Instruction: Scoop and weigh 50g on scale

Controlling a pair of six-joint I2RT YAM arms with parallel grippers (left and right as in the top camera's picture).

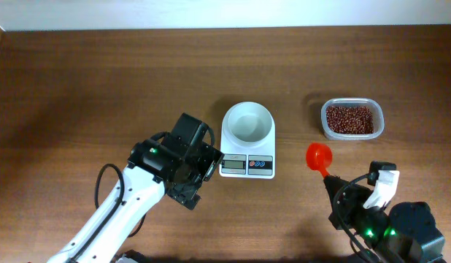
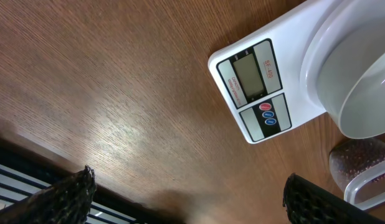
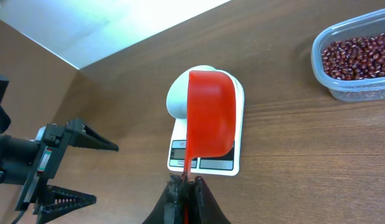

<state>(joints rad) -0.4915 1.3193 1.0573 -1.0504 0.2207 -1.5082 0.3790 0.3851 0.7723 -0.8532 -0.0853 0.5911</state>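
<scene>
Scoop (image 3: pixel 210 112) in right jaws, left jaws wide beside scale (image 1: pixel 247 166)

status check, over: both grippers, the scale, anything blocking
Left gripper jaws open, empty, beside the scale. Right gripper jaws shut on red scoop handle, scoop empty. Bowl on scale empty, beans in tub. Nothing blocking.
</scene>
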